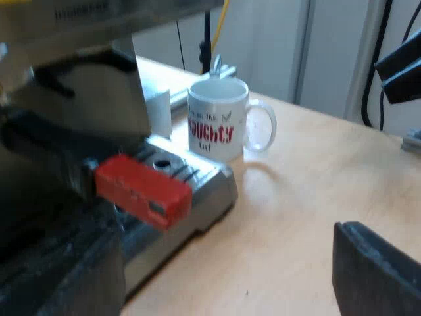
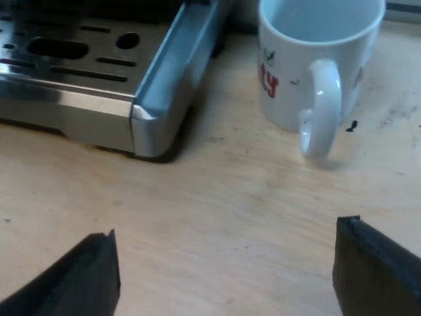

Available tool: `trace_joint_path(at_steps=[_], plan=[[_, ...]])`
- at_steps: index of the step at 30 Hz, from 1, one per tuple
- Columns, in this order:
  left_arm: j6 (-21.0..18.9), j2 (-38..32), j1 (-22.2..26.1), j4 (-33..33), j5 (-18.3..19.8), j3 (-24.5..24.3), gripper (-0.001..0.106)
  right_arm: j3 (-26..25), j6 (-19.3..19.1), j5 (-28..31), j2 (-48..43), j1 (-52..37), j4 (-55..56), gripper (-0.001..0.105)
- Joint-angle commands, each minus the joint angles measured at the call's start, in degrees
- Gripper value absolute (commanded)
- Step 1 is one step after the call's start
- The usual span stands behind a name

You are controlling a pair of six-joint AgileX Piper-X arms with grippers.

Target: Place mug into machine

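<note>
On the counter (image 2: 217, 197) stands the espresso machine (image 1: 72, 99). The white mug (image 2: 296, 66) sits upright just beside its drip tray (image 2: 85, 72), handle facing my right gripper (image 2: 223, 270). Both grippers' jaws are apart, empty. I recommend a squared approach and a firm handle grip, lifting clear of the tray lip.

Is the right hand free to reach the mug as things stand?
Probably yes: the right hand is open, the mug stands ahead with its handle toward it, and only bare table lies between.
</note>
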Motion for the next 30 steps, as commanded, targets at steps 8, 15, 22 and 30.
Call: trace_joint_path(at_steps=[8, 15, 22, 30], plan=[[0.3, 3.7, -0.3, -4.3, 0.5, 3.7, 0.067, 8.6, 0.1, 0.7, 0.0, 0.1, -14.8, 0.069], [0.3, 5.8, -0.3, -4.8, 0.5, 3.8, 0.067, 20.3, 7.9, 10.4, 0.0, 0.1, -34.8, 0.069], [0.3, 7.4, -0.3, -4.8, 0.5, 3.8, 0.067, 27.0, 8.5, 10.3, 0.2, 0.1, -46.1, 0.069], [0.3, 7.4, -0.3, -4.8, 0.5, 3.8, 0.067, 27.9, 8.5, 9.5, 10.0, 0.2, -55.7, 0.069]])
